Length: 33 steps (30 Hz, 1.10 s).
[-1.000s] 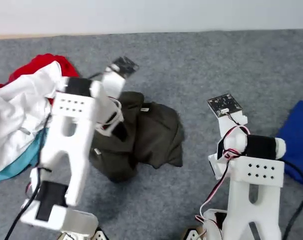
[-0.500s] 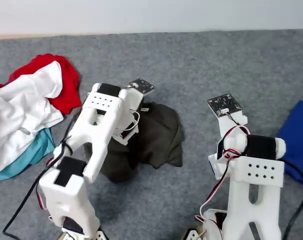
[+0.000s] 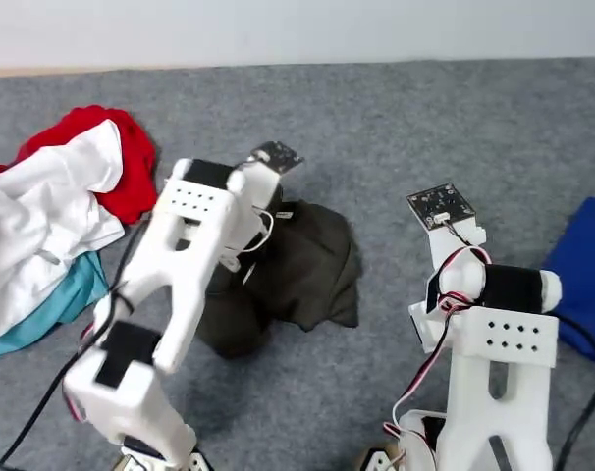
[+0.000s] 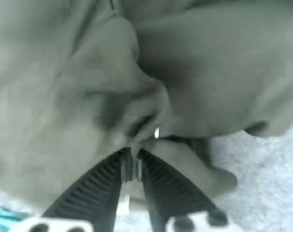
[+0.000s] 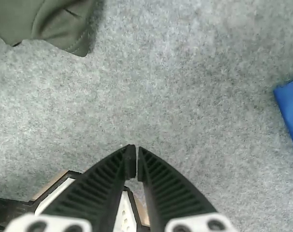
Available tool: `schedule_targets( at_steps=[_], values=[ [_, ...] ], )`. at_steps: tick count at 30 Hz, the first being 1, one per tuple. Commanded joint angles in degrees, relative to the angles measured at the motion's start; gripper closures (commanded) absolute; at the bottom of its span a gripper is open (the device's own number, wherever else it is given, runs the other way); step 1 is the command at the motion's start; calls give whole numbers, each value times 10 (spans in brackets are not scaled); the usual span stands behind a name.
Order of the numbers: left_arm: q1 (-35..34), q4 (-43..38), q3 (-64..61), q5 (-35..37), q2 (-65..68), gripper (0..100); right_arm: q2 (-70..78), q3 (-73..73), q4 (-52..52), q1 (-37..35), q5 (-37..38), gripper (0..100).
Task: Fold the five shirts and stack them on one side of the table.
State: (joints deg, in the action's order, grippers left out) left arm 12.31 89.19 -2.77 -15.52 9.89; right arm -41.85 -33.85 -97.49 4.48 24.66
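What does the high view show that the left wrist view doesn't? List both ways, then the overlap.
High view adds: the red shirt, white shirt and blue shirt, plus the right arm. Left wrist view adds: the left tool shut on a fold of the olive shirt. Both: the olive shirt, an edge of the teal shirt and the grey table cover.

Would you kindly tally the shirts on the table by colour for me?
red shirt: 1
white shirt: 1
teal shirt: 1
olive shirt: 1
blue shirt: 1
Total: 5
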Motion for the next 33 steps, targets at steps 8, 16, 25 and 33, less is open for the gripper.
schedule_targets(
  at_steps=[8,16,25,33],
  values=[
    [-74,26,5,6,-253,995,-15,6,-14,-5,2,988],
    [-321,27,7,-35,-303,995,-12,9,-15,-9,2,988],
    [-563,17,5,-67,-303,995,-9,13,6,-46,1,988],
    [-586,2,-37,-52,-303,995,1,13,51,-196,-54,988]
  ],
)
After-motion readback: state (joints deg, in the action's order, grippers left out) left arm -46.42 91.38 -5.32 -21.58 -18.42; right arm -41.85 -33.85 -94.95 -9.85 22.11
